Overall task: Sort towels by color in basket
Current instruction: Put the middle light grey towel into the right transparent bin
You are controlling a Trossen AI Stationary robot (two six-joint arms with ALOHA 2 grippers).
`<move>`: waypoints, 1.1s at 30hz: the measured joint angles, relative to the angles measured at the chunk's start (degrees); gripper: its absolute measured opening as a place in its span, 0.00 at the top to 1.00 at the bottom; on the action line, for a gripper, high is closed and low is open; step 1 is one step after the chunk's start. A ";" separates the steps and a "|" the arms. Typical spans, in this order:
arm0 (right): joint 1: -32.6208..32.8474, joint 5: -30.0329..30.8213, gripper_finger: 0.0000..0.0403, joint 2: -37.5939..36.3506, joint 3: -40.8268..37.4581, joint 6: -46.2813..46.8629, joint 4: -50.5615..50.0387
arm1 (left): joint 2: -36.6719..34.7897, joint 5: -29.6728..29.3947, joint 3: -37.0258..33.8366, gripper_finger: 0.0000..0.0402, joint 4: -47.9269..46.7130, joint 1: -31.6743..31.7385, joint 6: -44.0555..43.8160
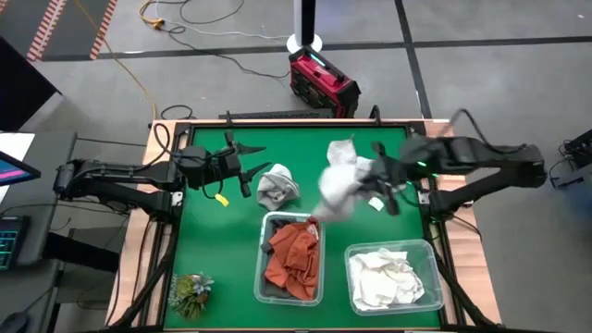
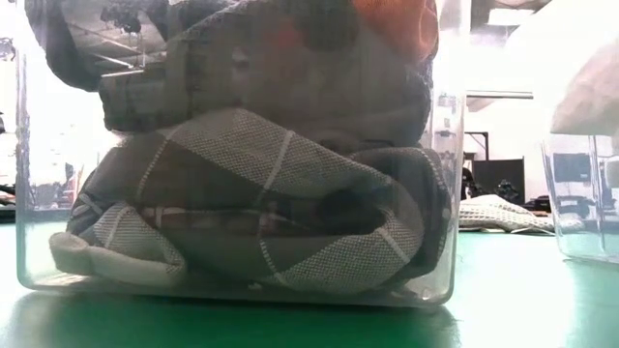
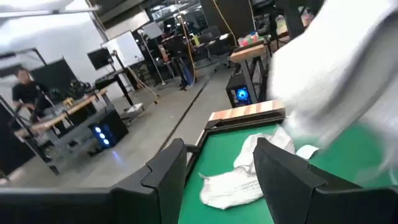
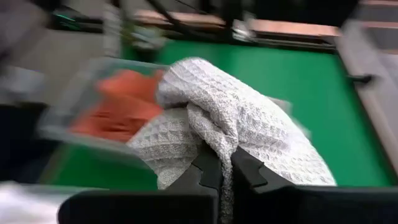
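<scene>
A light grey waffle-weave towel (image 4: 236, 118) hangs pinched in the right gripper (image 4: 225, 163), whose fingers are closed tight on its folds; in the high view this towel (image 1: 339, 185) is lifted and blurred above the green table (image 1: 222, 250), just behind the middle bin. That clear bin (image 1: 262, 268) holds rust-orange towels (image 1: 294, 259) over dark grey checked ones (image 2: 261, 193), which press against its wall in the low view. The bin to its right (image 1: 430, 254) holds white towels (image 1: 388, 277). Another grey towel (image 1: 277, 185) lies loose on the table just beside the left gripper (image 1: 242, 168), which is parted and holds nothing. A small white tag (image 1: 376, 203) shows under the right gripper, its print too small to read. No writing can be made out anywhere. A green plant tuft (image 1: 191, 291) sits at the near left corner.
</scene>
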 joint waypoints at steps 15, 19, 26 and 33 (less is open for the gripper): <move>26.03 -0.49 0.93 -6.14 0.00 38.47 -7.04 | 0.04 -0.03 0.07 0.56 -17.07 0.00 0.20; 30.05 1.88 0.93 -2.15 -0.02 48.76 -13.40 | 0.04 -0.02 0.07 0.56 -23.49 0.00 0.26; 33.53 2.23 0.93 7.81 -0.07 61.27 -24.57 | 0.04 -0.02 0.07 0.56 -33.98 0.00 0.27; 34.93 -1.06 0.93 16.29 -0.07 64.07 -28.18 | 0.04 -0.02 0.07 0.56 -39.63 0.00 0.27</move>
